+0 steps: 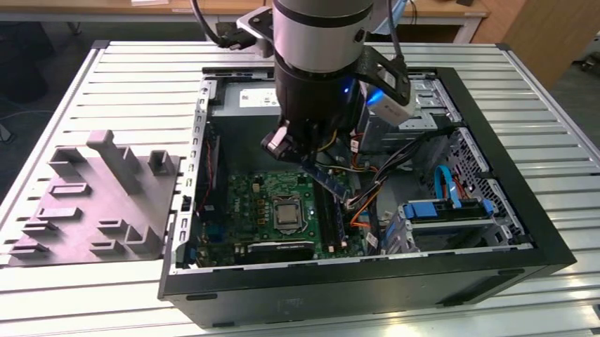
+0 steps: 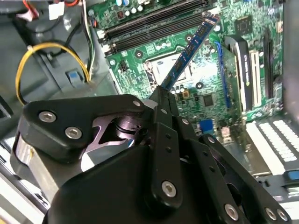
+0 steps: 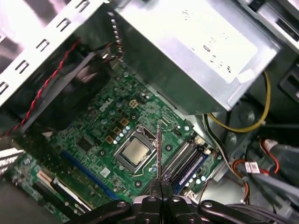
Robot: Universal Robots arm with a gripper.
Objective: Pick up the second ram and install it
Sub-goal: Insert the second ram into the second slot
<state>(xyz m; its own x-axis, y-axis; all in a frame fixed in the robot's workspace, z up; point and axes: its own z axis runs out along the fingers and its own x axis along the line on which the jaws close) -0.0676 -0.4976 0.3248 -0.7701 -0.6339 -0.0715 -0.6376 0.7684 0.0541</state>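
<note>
One end of the second ram (image 2: pixel 189 51) sits clamped in the claw (image 2: pixel 163 93), above the motherboard (image 2: pixel 135 74).

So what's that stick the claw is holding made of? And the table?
The ram in the gripper looks like a thin blue circuit board, probably fibreglass-type plastic, matte, with small dark chips along it. The table looks like metal, likely aluminium: pale silver ribbed slats with a dull shine.

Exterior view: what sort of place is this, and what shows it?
Probably a robotics lab bench: an open black computer case lies on a slatted metal table, and a robot arm holds a thin dark memory stick over it.
</note>
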